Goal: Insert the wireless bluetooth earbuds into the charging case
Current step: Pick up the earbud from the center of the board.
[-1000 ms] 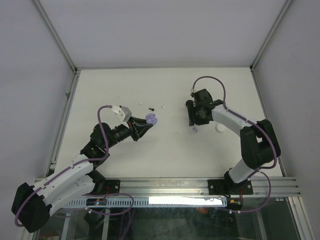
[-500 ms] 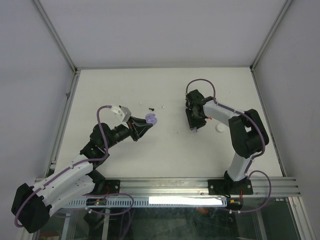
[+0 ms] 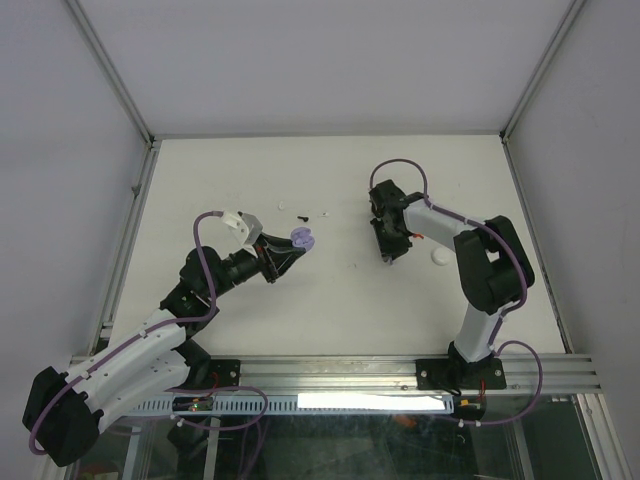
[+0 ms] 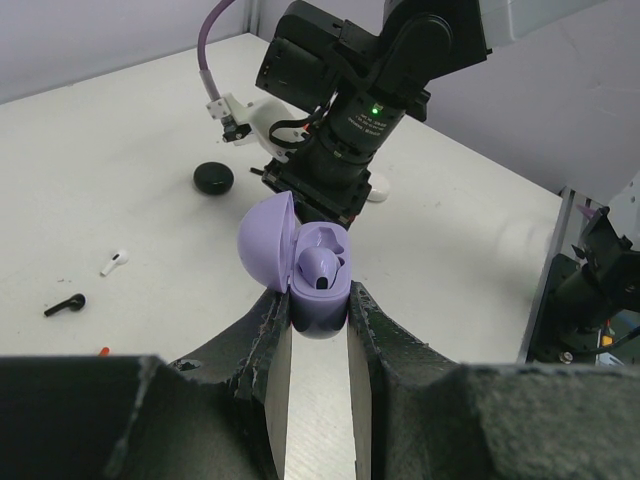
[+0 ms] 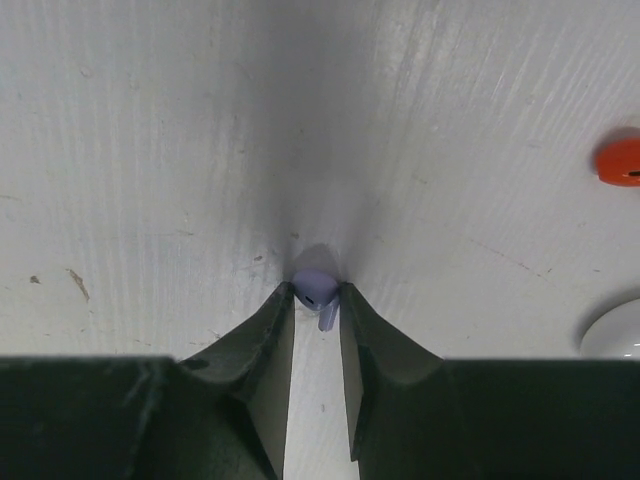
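**Right claw pinches the loose bud; case waits open on the left**

Nearest me, the left arm runs from the lower left of the top view diagonally toward centre, wrist raised and nearly level. The left claw (image 4: 318, 312) is clamped on the base of the lavender charging case (image 4: 322, 295), which is held upright off the table with its lid tipped open. The seated lavender earbud (image 4: 320, 265) fills one socket.

Farther out, right of centre, the right arm folds at the elbow and its wrist points straight down. The right claw (image 5: 317, 298) is closed on the loose lavender earbud (image 5: 312, 287), fingertips touching the table (image 5: 150, 150). The grip looks shallow and catches only the head of the bud.

I judge the step in hand to be the pickup. I want to lift straight up and slowly, check that the bud has not rotated, then carry it stem-down to the free socket.

Beyond, upper centre, lie a black earbud (image 4: 65, 304) and a white earbud (image 4: 114, 262), with a black case (image 4: 213, 178) past them.
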`<state>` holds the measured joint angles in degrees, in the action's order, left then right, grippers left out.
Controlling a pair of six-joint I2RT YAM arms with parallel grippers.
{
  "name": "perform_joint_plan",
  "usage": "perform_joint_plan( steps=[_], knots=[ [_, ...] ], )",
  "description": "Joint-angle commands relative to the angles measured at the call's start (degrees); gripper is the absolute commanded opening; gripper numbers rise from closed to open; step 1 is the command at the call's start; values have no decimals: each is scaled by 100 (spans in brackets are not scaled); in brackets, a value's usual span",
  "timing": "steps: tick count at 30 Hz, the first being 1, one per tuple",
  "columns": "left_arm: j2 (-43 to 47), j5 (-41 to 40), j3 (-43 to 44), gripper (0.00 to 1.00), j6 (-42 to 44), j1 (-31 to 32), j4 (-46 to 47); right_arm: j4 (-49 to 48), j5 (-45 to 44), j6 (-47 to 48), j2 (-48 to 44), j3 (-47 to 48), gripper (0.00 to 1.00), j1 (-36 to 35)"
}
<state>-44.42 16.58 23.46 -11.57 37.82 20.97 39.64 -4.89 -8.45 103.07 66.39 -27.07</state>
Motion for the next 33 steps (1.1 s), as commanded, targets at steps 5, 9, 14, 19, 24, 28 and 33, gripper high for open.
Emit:
perform_joint_plan(
  steps=[5, 9, 14, 19, 24, 28, 33],
  knots=[
    [66, 8, 39, 4, -24, 10, 254, 116, -276, 113, 182, 185, 27, -38],
    [121, 8, 54, 4, -35, 10, 229, 106, -241, 140, 252, 199, 26, -38],
    [186, -89, 81, 4, -35, 14, 137, 90, -319, 189, 232, 185, 21, -61],
    [331, -139, -7, 6, -118, 13, 311, 5, -275, 253, -108, 146, 14, -142],
    [298, -97, 21, 8, -66, 13, 311, -185, -139, 281, -513, 50, 11, -242],
    [256, -12, 53, 9, -41, 14, 315, -371, -30, 346, -873, -77, 10, -330],
    [251, 84, 45, 10, 48, 14, 377, -758, 240, 527, -1620, -283, 9, -469]
  ],
)
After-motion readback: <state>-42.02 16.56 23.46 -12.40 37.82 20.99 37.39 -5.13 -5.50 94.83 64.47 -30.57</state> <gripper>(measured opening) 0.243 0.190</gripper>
